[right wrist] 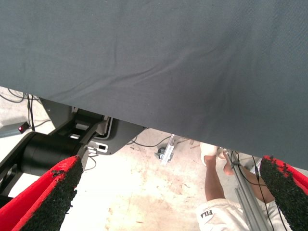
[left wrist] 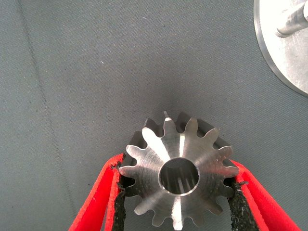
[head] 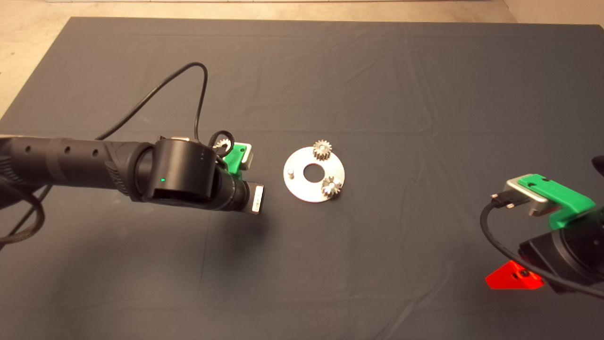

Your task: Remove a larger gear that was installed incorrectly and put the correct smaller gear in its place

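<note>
My left gripper [left wrist: 177, 180] is shut on the larger gear [left wrist: 180, 163], bright silver with long pointed teeth and a dark centre hole, held just above the mat. In the head view the left gripper [head: 236, 159] hangs left of the round metal plate [head: 302, 189], with its fingers hidden under the wrist. The plate carries two small gears [head: 322, 150] [head: 331, 186] and one bare peg [head: 291, 173]. A smaller gear [head: 222, 143] shows partly behind a cable loop beyond the left wrist. My right gripper [head: 514, 278] is parked at the lower right, open and holding nothing.
The black left arm [head: 94, 160] and its cable [head: 198, 94] lie across the mat's left half. The plate's edge and bare peg [left wrist: 291, 24] show in the left wrist view. Past the mat's edge, the right wrist view shows the floor, the robot base and a person's leg [right wrist: 214, 192].
</note>
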Robot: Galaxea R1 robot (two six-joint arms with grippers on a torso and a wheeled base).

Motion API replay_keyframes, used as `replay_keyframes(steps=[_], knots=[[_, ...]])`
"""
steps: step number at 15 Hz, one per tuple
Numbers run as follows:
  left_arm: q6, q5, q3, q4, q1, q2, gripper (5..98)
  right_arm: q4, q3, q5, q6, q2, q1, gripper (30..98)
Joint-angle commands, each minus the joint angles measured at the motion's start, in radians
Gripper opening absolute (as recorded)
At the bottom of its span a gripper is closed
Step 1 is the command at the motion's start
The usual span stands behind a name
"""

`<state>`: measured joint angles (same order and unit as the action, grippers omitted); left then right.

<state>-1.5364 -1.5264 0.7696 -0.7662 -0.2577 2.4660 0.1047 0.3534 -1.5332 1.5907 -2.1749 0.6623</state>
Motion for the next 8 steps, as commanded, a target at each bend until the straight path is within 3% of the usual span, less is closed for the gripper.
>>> replay_keyframes(steps=[1, 8], knots=[[-0.007, -0.032, 0.007, -0.030, -0.015, 0.005, 42.3, -0.026, -0.005, -0.125, 0.005, -0.001, 0.016, 97.7], [-0.033, -0.032, 0.006, -0.038, -0.014, 0.003, 42.3, -0.025, -0.004, -0.125, 0.005, -0.001, 0.016, 97.7]])
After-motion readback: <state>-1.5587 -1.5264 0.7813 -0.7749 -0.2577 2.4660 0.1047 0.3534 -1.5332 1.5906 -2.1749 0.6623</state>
